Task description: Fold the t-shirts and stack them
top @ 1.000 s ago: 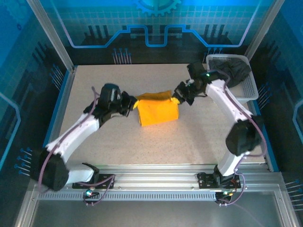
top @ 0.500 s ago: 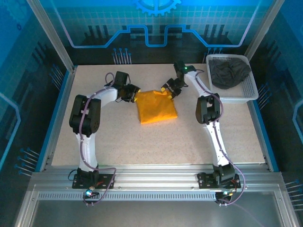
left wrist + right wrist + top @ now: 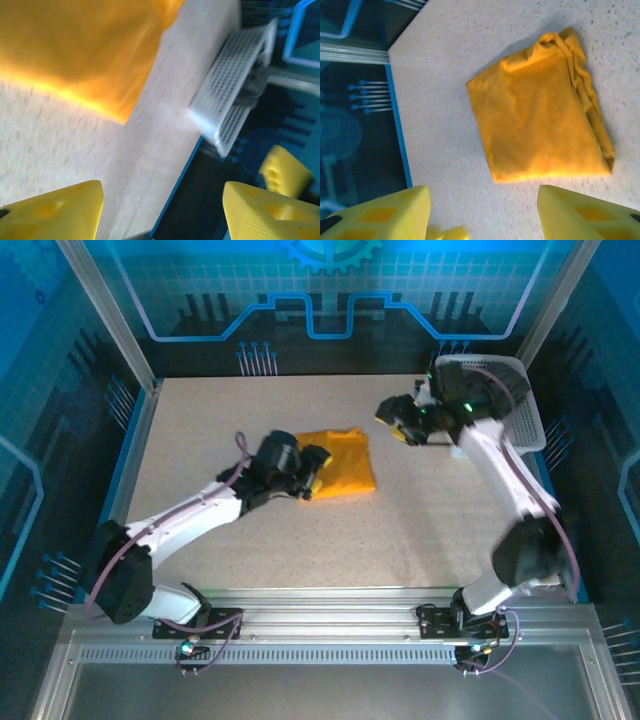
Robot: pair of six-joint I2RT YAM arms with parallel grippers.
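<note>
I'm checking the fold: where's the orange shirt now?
In the overhead view the folded orange shirt lies mid-table, right by the left tool and well left of the white basket.

Folded orange t-shirt [image 3: 345,462] on table [image 3: 300,540]; left tool [image 3: 319,470] at its edge

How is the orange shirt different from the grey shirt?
The orange shirt lies folded flat on the table, while the grey shirt sits in the white basket. The orange shirt is bright and the grey shirt is dark. Both are soft cloth.
</note>
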